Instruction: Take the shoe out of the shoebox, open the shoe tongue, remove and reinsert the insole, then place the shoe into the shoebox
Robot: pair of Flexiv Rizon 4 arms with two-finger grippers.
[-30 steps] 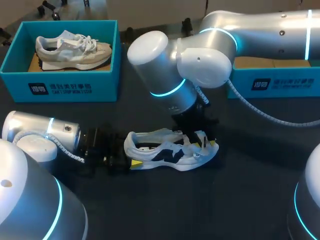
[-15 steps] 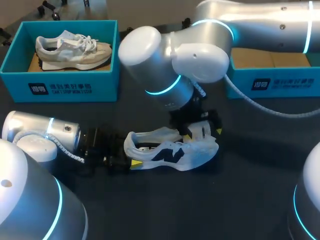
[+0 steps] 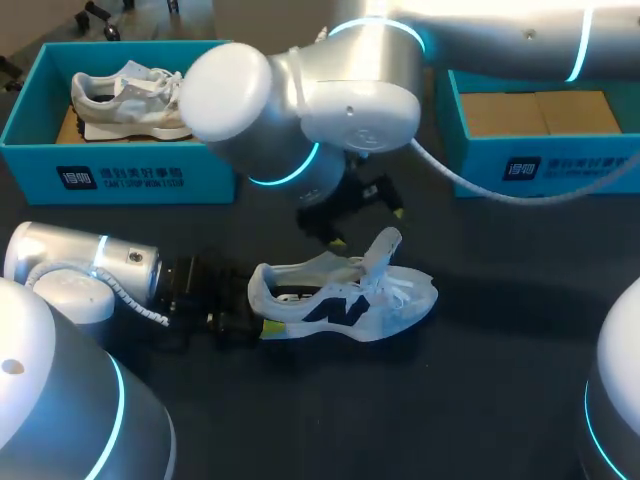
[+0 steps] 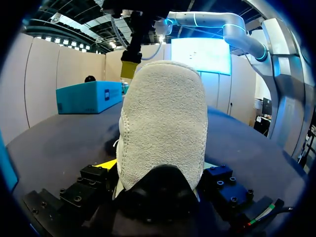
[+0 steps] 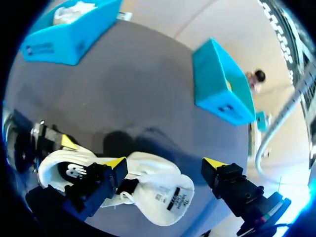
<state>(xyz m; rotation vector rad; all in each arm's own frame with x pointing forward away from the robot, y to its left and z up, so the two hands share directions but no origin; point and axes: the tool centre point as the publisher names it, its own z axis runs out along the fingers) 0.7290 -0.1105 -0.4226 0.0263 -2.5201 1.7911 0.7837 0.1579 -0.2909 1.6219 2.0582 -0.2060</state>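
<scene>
On the table [image 3: 500,400], left jaws tight on the shoe [image 3: 340,300] — right jaws wide apart above it.

table [image 3: 480,390]: shoe [image 3: 340,300], left shoebox [image 3: 130,175], right shoebox [image 3: 560,165]

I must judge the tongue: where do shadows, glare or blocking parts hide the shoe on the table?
Head view: the shoe is evenly lit, its tongue unblocked. Left wrist view: the heel fills the middle, hiding the tongue. Right wrist view: one finger of the open right gripper covers part of the shoe; a shadow lies on the table beside it.
</scene>
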